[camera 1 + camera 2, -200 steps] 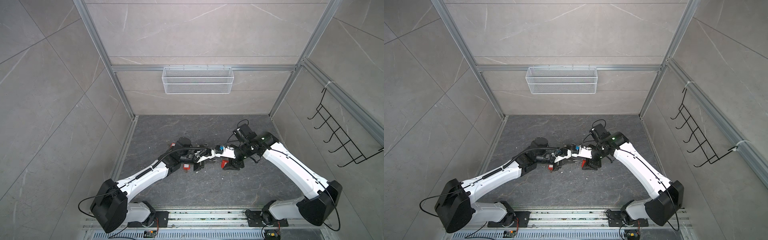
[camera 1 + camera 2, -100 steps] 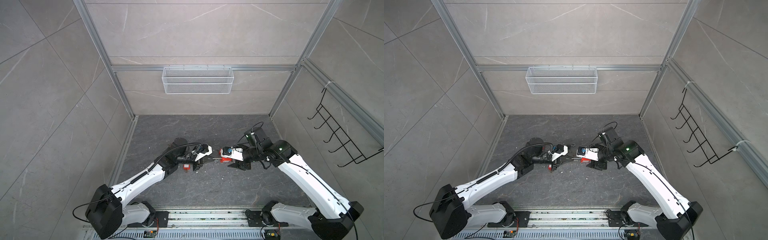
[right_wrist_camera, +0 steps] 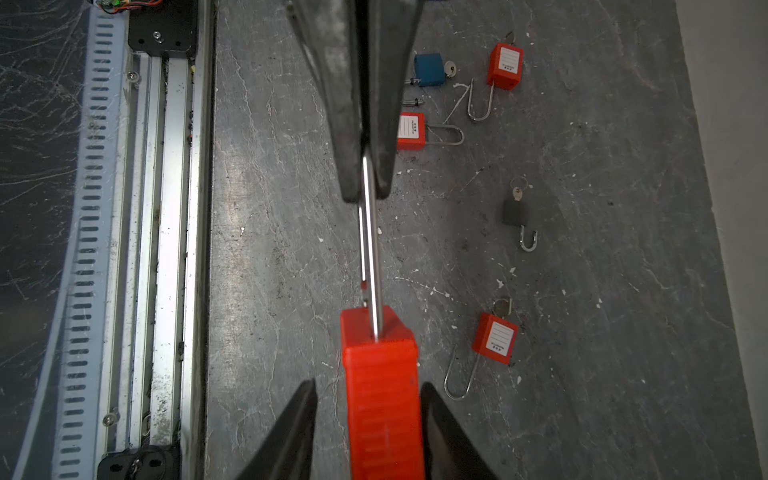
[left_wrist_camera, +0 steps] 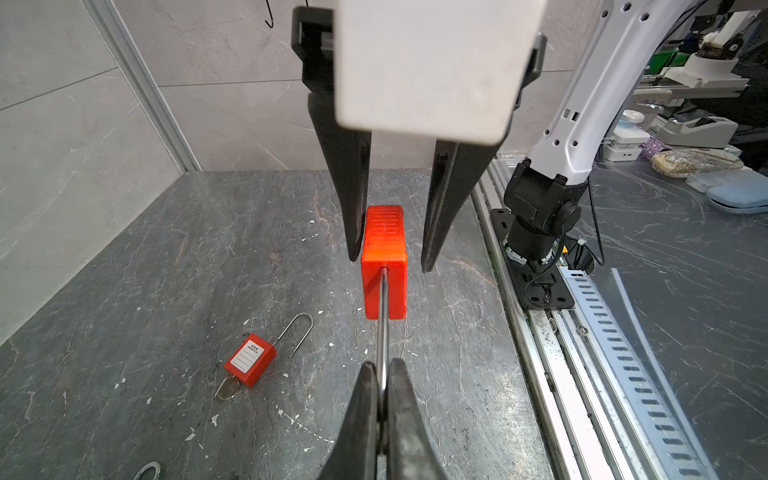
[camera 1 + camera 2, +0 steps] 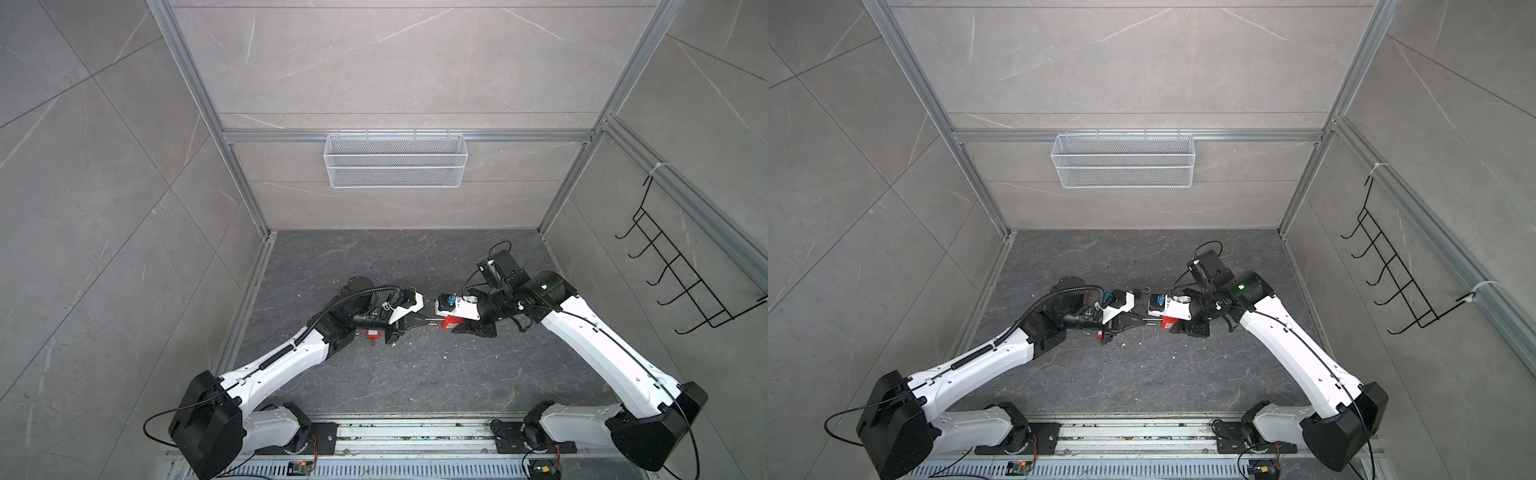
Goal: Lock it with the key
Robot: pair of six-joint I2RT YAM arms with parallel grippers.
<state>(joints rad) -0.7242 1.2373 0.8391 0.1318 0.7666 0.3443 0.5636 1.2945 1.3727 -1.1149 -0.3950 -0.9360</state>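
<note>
A red padlock [image 4: 383, 266] hangs above the dark floor between my two grippers. Its steel shackle [image 4: 383, 324] is pinched in my left gripper [image 4: 383, 368], which is shut on it. My right gripper [image 3: 368, 382] stands open astride the red padlock body [image 3: 380, 374], with a gap showing on one side only. In both top views the padlock [image 5: 451, 322] [image 5: 1169, 323] sits mid-floor between the left gripper [image 5: 417, 323] and the right gripper [image 5: 446, 323]. No key shows on this padlock.
Several spare padlocks lie on the floor: red ones [image 3: 496, 336] [image 3: 505, 66] [image 3: 411, 131], a grey one [image 3: 515, 212], a blue one [image 3: 430, 68]. Another red one [image 4: 250, 360] has a key [image 4: 226, 390] in it. The rail [image 5: 415, 432] runs along the front; a wire basket [image 5: 395, 160] hangs behind.
The right arm has swung its elbow outward and its jaws have narrowed around the red body. The left gripper has stayed shut on the shackle.
</note>
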